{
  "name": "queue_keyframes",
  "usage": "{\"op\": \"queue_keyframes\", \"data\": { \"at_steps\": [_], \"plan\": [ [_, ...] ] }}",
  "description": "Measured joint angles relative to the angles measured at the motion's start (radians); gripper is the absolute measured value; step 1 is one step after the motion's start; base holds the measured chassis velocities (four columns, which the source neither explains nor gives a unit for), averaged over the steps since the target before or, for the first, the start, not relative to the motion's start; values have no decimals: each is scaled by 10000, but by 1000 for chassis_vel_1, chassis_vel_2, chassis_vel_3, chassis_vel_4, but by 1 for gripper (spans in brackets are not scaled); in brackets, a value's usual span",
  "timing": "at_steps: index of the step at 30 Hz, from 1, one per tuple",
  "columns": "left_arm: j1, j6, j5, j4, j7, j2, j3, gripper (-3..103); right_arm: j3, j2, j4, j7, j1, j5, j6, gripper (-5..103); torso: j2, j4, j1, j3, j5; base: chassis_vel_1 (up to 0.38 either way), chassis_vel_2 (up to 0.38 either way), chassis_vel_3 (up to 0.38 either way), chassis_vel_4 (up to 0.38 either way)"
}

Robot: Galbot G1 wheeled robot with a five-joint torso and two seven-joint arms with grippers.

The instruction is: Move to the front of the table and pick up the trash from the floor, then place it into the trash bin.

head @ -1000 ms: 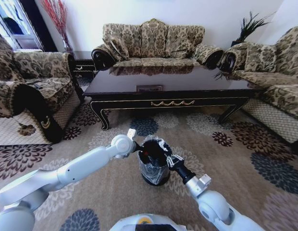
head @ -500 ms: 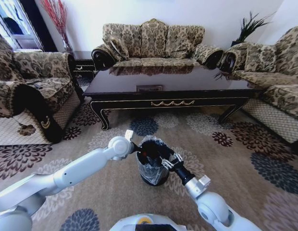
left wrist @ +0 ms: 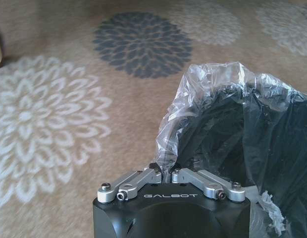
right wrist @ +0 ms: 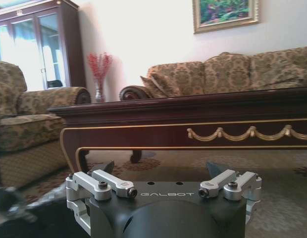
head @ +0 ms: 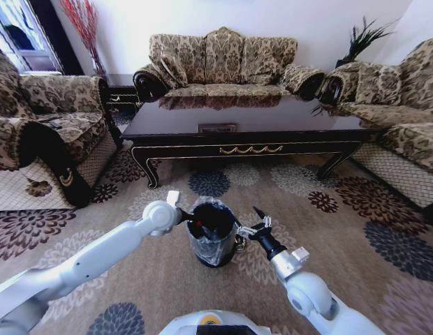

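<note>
The left gripper (left wrist: 165,172) is clenched on the crinkled liner at the rim of the trash bin (head: 211,234), a small round black bin wrapped in shiny plastic film. In the left wrist view the silver finger links meet tight over the bunched film — a detail the head view cannot resolve. The right gripper (head: 253,222) hangs just beside the bin's opposite rim, released, its dark fingers spread wide with nothing between them. The right wrist view looks past the bin to the coffee table — glossy dark wood with a gold scroll swag on its apron. The bin stands on the floral carpet (head: 356,244) before the coffee table.
</note>
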Motion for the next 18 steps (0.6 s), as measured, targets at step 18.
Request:
{"op": "queue_keyframes", "data": {
  "at_steps": [18],
  "plan": [
    [3909,0,1352,-375,1176,997,-3849,4,-177,774,-2247,933,645,87,-510,100,0,3,0,0,2,0,0,0,0]
  ]
}}
